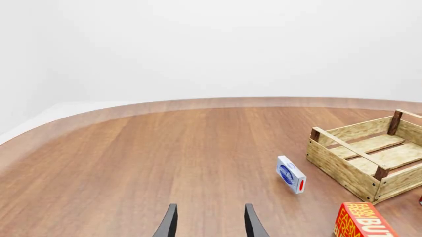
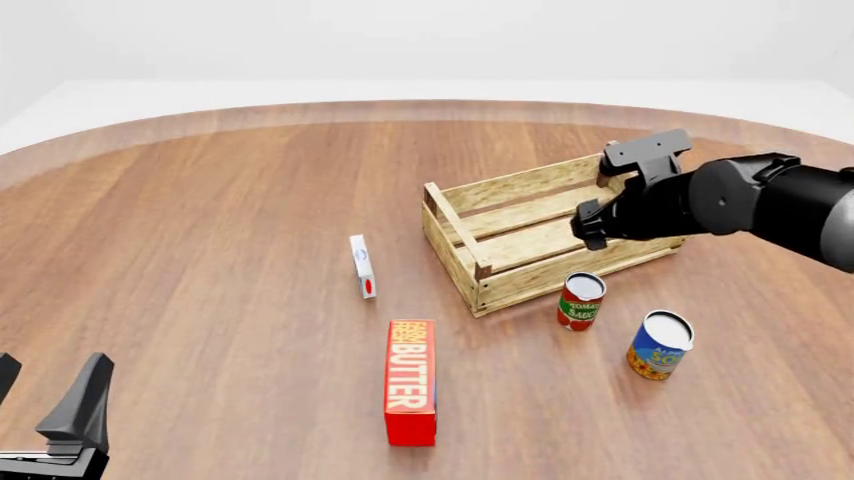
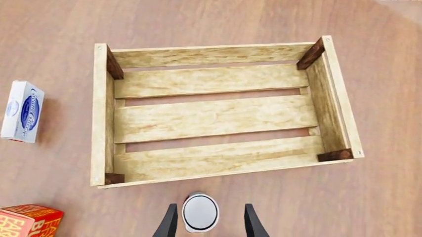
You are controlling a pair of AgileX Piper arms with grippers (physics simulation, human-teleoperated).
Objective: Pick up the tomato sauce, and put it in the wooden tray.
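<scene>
The sauce [image 2: 581, 300] stands upright on the desk [image 2: 214, 250] just beside the tray's [image 2: 461, 232] near wall – not in it. The right gripper [image 3: 208, 222] hangs open above the can; the left gripper [image 1: 209, 221], open, holds nothing

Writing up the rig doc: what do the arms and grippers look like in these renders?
Both are matte black and dark grey. The right arm has thick rounded cylindrical links and a boxy bracket on top near the wrist. The left gripper and right gripper each have two thin, black, tapered blade-like fingers. No cables or markings are visible.
</scene>
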